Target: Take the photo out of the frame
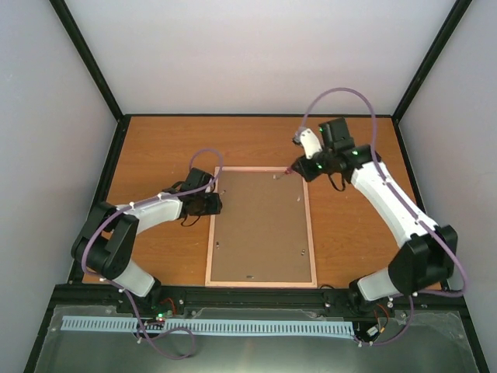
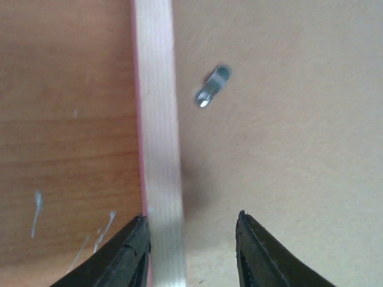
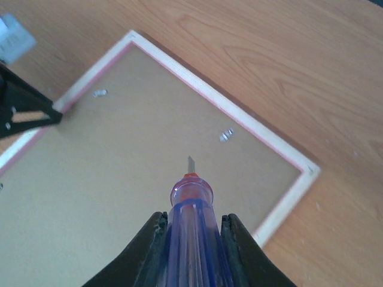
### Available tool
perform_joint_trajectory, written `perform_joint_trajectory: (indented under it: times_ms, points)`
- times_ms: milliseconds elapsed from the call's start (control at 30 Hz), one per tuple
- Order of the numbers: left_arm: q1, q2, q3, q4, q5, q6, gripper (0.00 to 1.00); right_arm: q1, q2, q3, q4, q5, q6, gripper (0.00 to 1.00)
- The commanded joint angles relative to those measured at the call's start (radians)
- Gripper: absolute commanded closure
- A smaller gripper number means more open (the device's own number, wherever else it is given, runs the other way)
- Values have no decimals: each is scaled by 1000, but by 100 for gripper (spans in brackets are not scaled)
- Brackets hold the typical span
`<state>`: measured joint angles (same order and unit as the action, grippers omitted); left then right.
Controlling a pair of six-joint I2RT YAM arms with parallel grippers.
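The frame [image 1: 260,229] lies face down on the table, its brown hardboard rear up, with pale wood edging and a thin pink rim. The photo is hidden under the panel. My left gripper [image 1: 215,203] is open at the frame's upper left rail; in the left wrist view [image 2: 191,239] its fingers straddle the pale rail [image 2: 158,149] low over it. My right gripper [image 1: 295,167] hovers over the frame's far right corner, shut on a purple-handled screwdriver [image 3: 190,215] whose tip [image 3: 191,162] points down at the panel [image 3: 137,179].
Small metal retaining clips sit on the panel: one near my left gripper [image 2: 212,89], two in the right wrist view [image 3: 226,134] [image 3: 100,93], and others along the sides [image 1: 301,252]. The orange wooden table [image 1: 155,155] is walled by black posts and white panels.
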<state>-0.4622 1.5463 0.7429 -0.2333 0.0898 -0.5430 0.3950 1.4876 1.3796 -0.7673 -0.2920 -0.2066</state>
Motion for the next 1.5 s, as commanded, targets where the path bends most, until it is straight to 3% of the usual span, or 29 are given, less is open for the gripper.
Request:
perform_joint_trajectory:
  times_ms: [0, 167, 333, 467, 733, 1000, 1200, 1467]
  points:
    - [-4, -42, 121, -46, 0, 72, 56, -82, -123, -123, 9, -74, -75, 97]
    - [-4, -79, 196, -77, 4, 152, 50, -176, -253, -226, 16, -134, -103, 97]
    - [-27, -172, 213, -24, 147, 264, 53, -197, -329, -284, -10, -294, -178, 97]
    - [-146, -235, 230, -17, 238, 398, 59, -197, -356, -315, -27, -439, -222, 97]
    - [-382, -275, 235, -24, 259, 488, 49, -196, -340, -375, -103, -707, -375, 95]
    - [-460, -233, 251, -20, 252, 514, 48, -196, -338, -420, -140, -810, -447, 94]
    - [-471, -178, 284, -18, 331, 554, 54, -196, -357, -432, -140, -831, -457, 93]
    - [-487, -124, 300, -12, 368, 586, 73, -196, -352, -442, -140, -840, -458, 93]
